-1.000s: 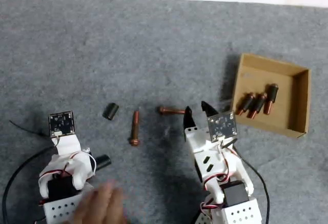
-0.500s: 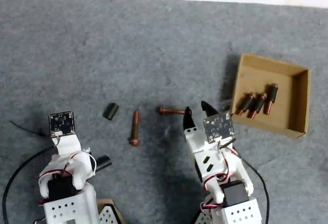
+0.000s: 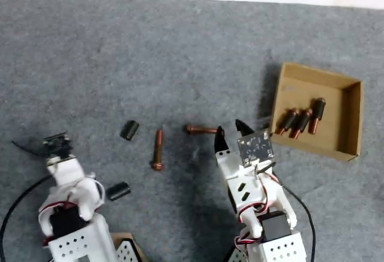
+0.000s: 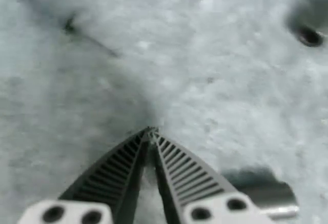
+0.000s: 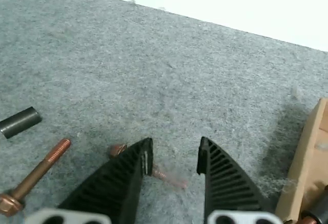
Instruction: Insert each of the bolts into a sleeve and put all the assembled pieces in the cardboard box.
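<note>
One bolt (image 3: pixel 158 149) lies on the grey counter (image 3: pixel 180 52) near its middle, running near to far with its head toward the arms. The other bolt (image 3: pixel 200 129) lies crosswise just to its right. From above, this one's end seems to reach the right tool (image 3: pixel 230 128). The right wrist view shows more: the threaded shank lies on the felt in the gap between the partly open jaws, and the head sits out past one finger. The right tool holds nothing.

A dark sleeve (image 3: pixel 129 130) lies left of the bolts. A second sleeve (image 3: pixel 118 190) lies nearer, just beside the left arm. The left tool (image 4: pixel 149 131) is closed tip to tip on nothing, low over bare felt at the near left.

The cardboard box (image 3: pixel 354 115) sits at the right, well apart from the loose parts. Three assembled pieces (image 3: pixel 302 123) lie side by side toward its near left wall, and its far floor is bare. A narrow strip of counter separates the right tool from the box. Beyond the parts, the felt runs open to the far edge.
</note>
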`<state>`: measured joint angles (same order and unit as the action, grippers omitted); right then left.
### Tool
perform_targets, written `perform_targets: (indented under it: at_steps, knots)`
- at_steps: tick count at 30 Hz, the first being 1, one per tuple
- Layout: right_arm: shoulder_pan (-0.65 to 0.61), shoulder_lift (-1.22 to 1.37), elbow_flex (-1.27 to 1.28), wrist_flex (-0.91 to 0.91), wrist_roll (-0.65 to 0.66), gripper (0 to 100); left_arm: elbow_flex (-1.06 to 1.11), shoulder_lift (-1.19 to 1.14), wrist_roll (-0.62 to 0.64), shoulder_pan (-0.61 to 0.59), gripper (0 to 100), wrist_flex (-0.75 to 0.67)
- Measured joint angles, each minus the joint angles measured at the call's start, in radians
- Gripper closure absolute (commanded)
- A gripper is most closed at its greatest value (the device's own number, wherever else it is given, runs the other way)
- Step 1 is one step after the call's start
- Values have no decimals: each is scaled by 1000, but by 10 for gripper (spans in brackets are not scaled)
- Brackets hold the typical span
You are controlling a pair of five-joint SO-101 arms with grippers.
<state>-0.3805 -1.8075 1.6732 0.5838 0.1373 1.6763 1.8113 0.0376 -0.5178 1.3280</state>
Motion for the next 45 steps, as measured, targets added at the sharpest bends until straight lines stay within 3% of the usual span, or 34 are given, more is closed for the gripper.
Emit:
perform_targets:
  at_steps: [4,10,14,19,22,28,34,45]
  knots:
    - [0,0,0,0,0,865,-8,0,-2,-170,993,-91]
    - [0,0,0,37,0,865,-8,0,-2,-571,993,-195]
    - [-123,0,-2,120,2,864,-8,0,-2,-795,992,-180]
    - [-342,52,-94,216,23,861,-5,0,-2,-816,990,-170]
    - [-384,184,-187,212,77,861,-5,0,-12,-816,991,-167]
    - [-500,655,-445,137,94,844,-3,0,-150,-816,993,-164]
    - [-703,1122,-713,104,101,661,0,0,-166,-816,993,-164]
    - [-853,1772,-1036,104,210,659,0,0,-169,-816,993,-164]
